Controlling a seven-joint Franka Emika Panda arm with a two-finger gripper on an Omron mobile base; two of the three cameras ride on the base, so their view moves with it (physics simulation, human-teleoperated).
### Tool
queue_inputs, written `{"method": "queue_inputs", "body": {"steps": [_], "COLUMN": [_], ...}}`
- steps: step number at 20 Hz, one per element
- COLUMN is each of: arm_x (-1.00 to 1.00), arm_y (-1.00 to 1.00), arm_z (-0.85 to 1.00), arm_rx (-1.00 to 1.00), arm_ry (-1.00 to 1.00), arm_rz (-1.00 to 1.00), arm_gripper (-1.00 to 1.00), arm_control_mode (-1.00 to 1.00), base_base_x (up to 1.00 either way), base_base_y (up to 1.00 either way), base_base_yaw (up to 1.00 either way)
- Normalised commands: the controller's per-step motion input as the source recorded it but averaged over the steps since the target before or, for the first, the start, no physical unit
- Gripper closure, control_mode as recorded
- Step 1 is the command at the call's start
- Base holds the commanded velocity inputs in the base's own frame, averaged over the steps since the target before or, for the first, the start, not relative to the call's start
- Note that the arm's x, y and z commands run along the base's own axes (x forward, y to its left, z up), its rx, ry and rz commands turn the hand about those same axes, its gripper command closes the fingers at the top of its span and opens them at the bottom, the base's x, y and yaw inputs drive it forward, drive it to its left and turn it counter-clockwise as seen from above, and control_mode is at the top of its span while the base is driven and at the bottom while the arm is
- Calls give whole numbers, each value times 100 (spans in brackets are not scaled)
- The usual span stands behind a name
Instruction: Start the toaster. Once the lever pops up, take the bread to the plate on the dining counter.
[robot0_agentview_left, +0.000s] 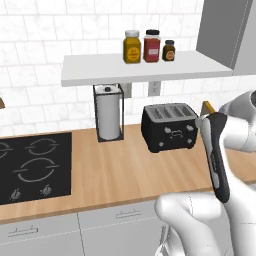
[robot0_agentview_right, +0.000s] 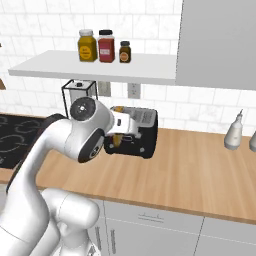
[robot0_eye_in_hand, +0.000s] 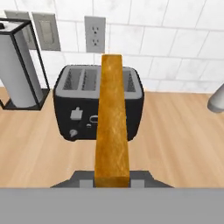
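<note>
Holding the bread (robot0_eye_in_hand: 112, 122) edge-on between closed jaws, the arm hangs level before the toaster (robot0_eye_in_hand: 98, 103).

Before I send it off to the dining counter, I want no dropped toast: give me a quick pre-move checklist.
1. Bread held in the gripper: ok, seen edge-on between the finger tips.
2. Bread clear of the toaster slots: ok, lifted out.
3. Toaster lever up: cannot tell.
4. Path past the paper towel holder: ok, it stands off to the toaster's side.
5. Plate and dining counter located: cannot tell.
</note>
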Motion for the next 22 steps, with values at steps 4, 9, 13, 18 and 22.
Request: {"method": "queue_inputs", "body": {"steps": [4,9,13,18,22], "arm_x": [-86,-82,-81,-68,-65], "arm_y": [47,58,47,25,1], "arm_z": [39,25,22,24,25], "arm_rx": [0,0,0,0,0], "arm_ry": [12,11,10,8,4], "arm_rz": [0,0,0,0,0], "arm_gripper": [100,100,100,100,100], "arm_control_mode": [-100,-100,-100,-100,-100], "base_base_x": [0,0,0,0,0], "base_base_y": [0,0,0,0,0], "base_base_yaw": [0,0,0,0,0]}}
